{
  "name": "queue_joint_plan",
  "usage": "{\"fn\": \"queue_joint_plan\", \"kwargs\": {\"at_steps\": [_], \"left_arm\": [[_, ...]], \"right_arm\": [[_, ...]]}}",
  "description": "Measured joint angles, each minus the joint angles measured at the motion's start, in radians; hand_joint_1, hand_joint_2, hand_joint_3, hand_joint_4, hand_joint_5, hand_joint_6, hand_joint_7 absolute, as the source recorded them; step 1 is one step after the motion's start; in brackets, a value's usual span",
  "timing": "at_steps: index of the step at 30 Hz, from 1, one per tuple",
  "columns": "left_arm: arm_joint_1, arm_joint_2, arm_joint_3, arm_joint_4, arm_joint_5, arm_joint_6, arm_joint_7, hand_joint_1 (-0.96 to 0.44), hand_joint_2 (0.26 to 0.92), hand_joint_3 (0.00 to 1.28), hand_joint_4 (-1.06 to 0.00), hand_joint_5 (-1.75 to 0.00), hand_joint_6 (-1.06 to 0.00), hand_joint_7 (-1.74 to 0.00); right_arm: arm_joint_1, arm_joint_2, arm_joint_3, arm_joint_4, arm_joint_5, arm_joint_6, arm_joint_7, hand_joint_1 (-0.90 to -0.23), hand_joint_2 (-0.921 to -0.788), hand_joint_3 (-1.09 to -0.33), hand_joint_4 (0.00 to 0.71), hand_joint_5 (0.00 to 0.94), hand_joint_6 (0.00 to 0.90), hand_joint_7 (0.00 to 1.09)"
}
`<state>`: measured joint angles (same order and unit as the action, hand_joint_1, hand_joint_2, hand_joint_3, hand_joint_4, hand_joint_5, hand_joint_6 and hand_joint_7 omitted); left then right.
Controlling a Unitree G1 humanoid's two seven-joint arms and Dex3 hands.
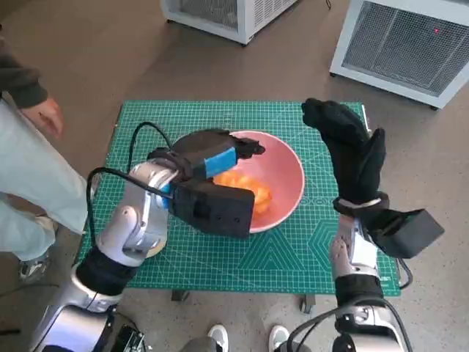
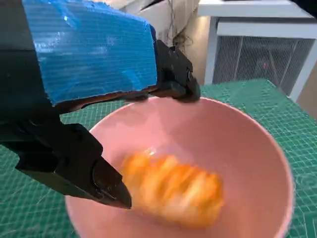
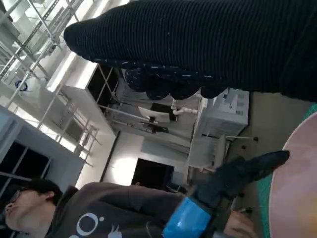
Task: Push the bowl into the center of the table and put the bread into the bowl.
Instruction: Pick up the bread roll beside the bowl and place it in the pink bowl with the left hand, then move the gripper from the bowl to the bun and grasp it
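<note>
bread (image 2: pixel 173 188) blurred (bowl (image 2: pixel 257 148) rim cut off)

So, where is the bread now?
In the head view the bread lies inside the pink bowl near the table's centre, just below the left robot hand.

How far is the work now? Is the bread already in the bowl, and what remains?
Mostly done: the pink bowl sits near the middle of the green mat, and the bread lies inside it. The left robot hand hovers open over the bowl, holding nothing. The right robot hand waits beside it. Only withdrawing seems left.
</note>
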<state>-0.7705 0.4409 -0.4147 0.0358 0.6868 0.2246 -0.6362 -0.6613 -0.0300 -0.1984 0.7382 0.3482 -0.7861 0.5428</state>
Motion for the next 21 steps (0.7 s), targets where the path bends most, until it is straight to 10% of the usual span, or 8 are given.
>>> {"fn": "queue_joint_plan", "kwargs": {"at_steps": [21], "left_arm": [[0.227, 0.223, 0.325, -0.409, -0.140, 0.041, -0.088, -0.21, 0.687, 0.00, -0.07, 0.00, -0.20, 0.00]], "right_arm": [[0.002, 0.017, 0.019, -0.004, -0.021, 0.019, -0.038, -0.727, -0.921, -0.803, 0.278, 0.005, 0.076, 0.55]]}}
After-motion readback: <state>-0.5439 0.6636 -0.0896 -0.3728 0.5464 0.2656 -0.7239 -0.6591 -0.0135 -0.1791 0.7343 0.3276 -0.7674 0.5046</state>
